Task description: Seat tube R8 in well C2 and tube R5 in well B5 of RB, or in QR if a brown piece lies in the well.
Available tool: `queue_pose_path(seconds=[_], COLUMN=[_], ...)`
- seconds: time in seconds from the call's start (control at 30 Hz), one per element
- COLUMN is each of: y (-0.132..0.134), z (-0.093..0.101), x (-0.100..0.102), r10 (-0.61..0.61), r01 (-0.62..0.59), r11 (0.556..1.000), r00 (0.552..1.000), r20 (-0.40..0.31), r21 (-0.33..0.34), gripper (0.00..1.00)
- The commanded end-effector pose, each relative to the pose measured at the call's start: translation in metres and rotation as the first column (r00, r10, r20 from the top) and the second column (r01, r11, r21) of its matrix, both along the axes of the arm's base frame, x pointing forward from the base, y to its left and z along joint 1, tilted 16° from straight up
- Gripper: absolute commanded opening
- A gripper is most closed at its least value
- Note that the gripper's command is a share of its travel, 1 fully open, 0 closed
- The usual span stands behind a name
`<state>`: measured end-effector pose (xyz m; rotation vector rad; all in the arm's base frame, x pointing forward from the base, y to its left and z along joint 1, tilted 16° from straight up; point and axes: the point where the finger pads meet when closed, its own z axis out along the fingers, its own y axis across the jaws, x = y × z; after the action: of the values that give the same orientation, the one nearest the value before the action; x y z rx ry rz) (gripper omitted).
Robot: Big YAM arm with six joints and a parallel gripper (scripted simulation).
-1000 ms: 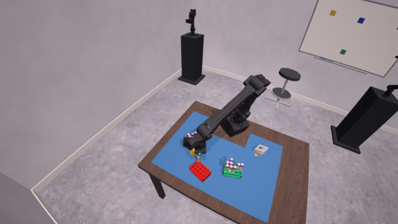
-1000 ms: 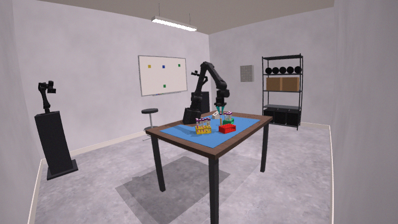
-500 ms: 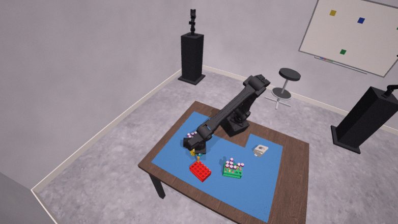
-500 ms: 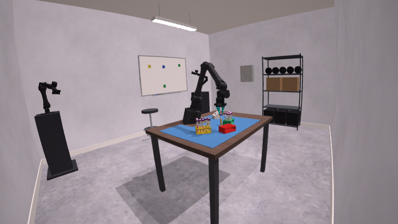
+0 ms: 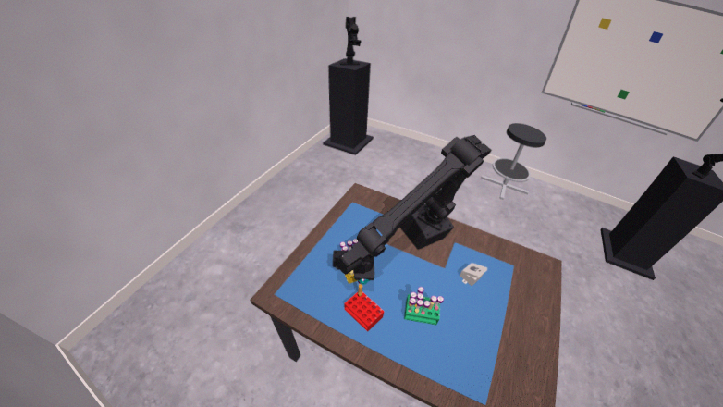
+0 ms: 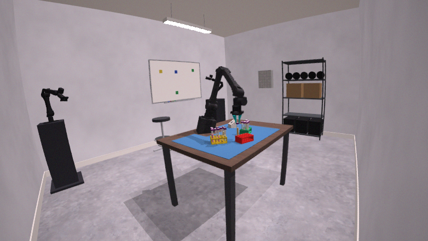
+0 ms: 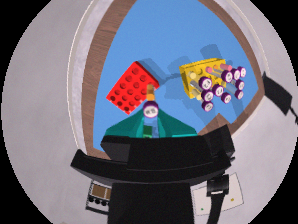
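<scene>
My gripper (image 5: pixel 357 277) is shut on a tube (image 5: pixel 360 289) with a white, purple-rimmed cap and an orange body. The tube hangs upright just above the far-left corner of the red rack QR (image 5: pixel 363 309). In the wrist view the tube's cap (image 7: pixel 150 112) sits between the teal fingers, with the red rack (image 7: pixel 133 86) beyond it. I cannot read the cap's ID. The yellow rack RB (image 6: pixel 218 138) holds several tubes and is mostly hidden behind my arm in the top view. The green rack RA (image 5: pixel 427 311) holds several tubes to the right of QR.
The DONE button box (image 5: pixel 473 273) stands on the blue mat (image 5: pixel 404 303) beyond the green rack. My arm's base (image 5: pixel 429 225) is at the table's far edge. The yellow rack (image 7: pixel 206 72) lies right of the red one in the wrist view.
</scene>
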<state>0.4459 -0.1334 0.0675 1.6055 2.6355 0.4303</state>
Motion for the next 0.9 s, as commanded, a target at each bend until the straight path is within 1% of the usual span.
queue_pose_path(seconds=[0.0, 0.27, 0.37, 0.47, 0.53, 0.57, 0.6, 0.67, 0.8, 0.87], y=[-0.002, -0.003, -0.001, 0.001, 0.001, 0.002, 0.002, 0.000, 0.003, 0.002], z=[0.005, 0.008, 0.003, -0.005, -0.005, -0.008, -0.008, -0.002, -0.009, -0.009], x=[0.014, 0.017, 0.016, 0.008, 0.008, 0.004, 0.005, 0.014, 0.008, 0.009], r10=[-0.007, -0.007, -0.005, -0.008, -0.008, -0.009, -0.008, -0.006, -0.007, -0.008], r01=[0.007, 0.007, 0.005, 0.008, 0.008, 0.009, 0.008, 0.006, 0.007, 0.008], r11=[1.000, 1.000, 1.000, 1.000, 1.000, 1.000, 1.000, 1.000, 1.000, 1.000], r00=[1.000, 1.000, 1.000, 1.000, 1.000, 1.000, 1.000, 1.000, 1.000, 1.000], r20=[0.018, 0.025, 0.024, 0.006, 0.006, -0.004, 0.000, 0.020, 0.004, 0.008], r21=[-0.008, -0.011, -0.010, -0.004, -0.004, 0.000, -0.001, -0.009, -0.003, -0.004], gripper=[0.00, 0.00, 0.00, 0.00, 0.00, 0.00, 0.00, 0.00, 0.00, 0.00])
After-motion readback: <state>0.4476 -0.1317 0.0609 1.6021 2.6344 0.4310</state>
